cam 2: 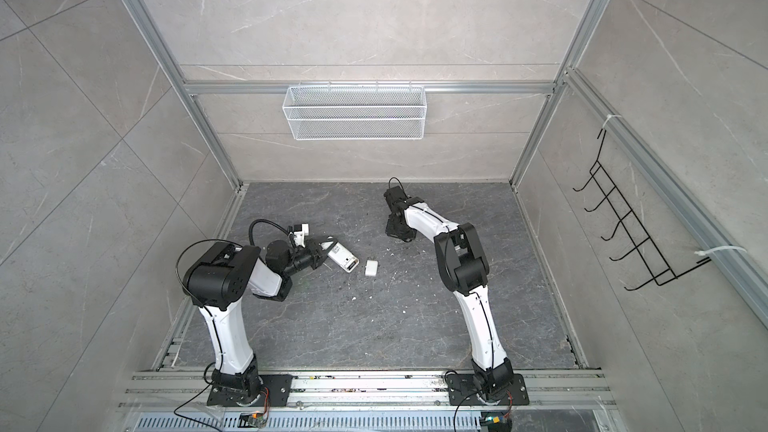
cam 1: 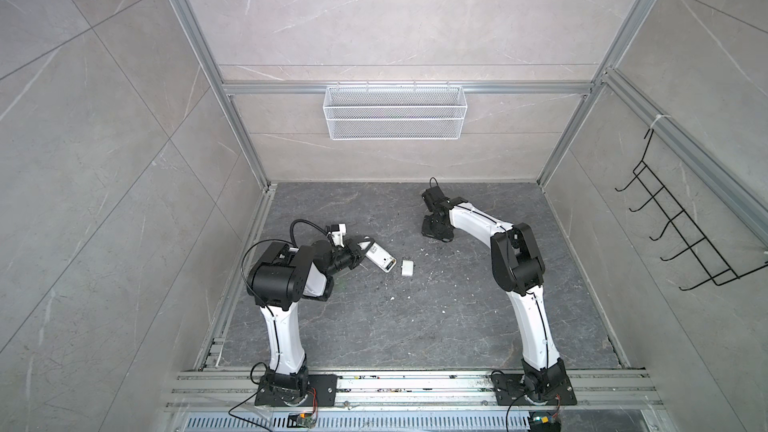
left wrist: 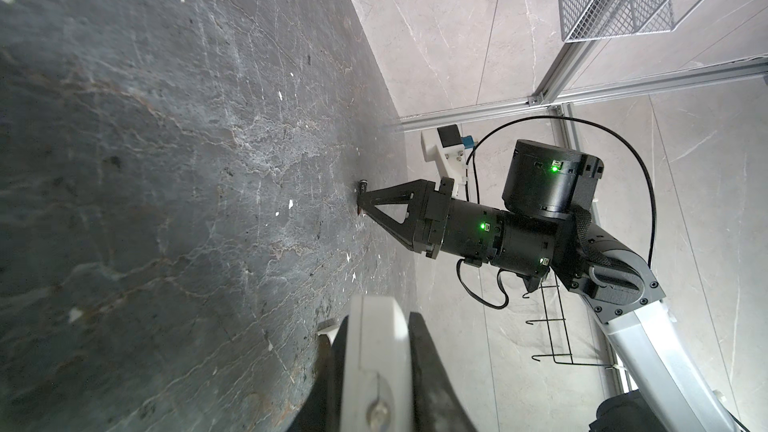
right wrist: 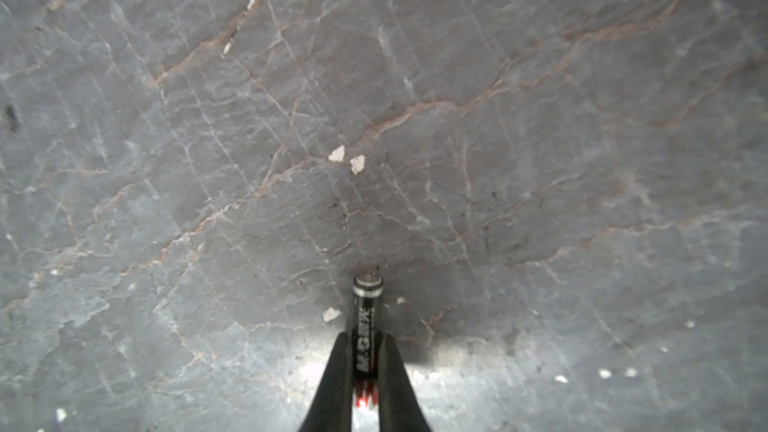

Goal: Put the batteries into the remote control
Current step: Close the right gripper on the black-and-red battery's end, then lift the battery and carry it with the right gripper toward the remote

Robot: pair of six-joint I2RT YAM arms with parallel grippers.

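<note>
Now on the left: the left gripper [cam 1: 360, 250] is clamped on one end of the remote control [cam 1: 379, 257]. In the left wrist view a black finger [left wrist: 430, 371] is pressed to each flat side.
Remote control: it is held left of the floor's middle in both top views. Its free end is pointed toward the cover [cam 1: 407, 267], and a dark opening is seen at that end.
Cover: a small white squarish piece is laid flat on the floor [cam 1: 374, 326], just beside the remote's free end and not touching it.
Right gripper: the right gripper [right wrist: 365, 351] is pointed down at the far part of the floor and is closed tight on a battery [right wrist: 368, 313].
Battery: a black body with white lettering and a metal cap is seen. It is pinched around its middle, low against the floor and well apart from the remote control. Whether it is lifted cannot be told.
Floor: dark veined stone is scattered with white chips [right wrist: 336, 153].
Back wall: a white wire basket [cam 1: 395, 118] is hung there.
</note>
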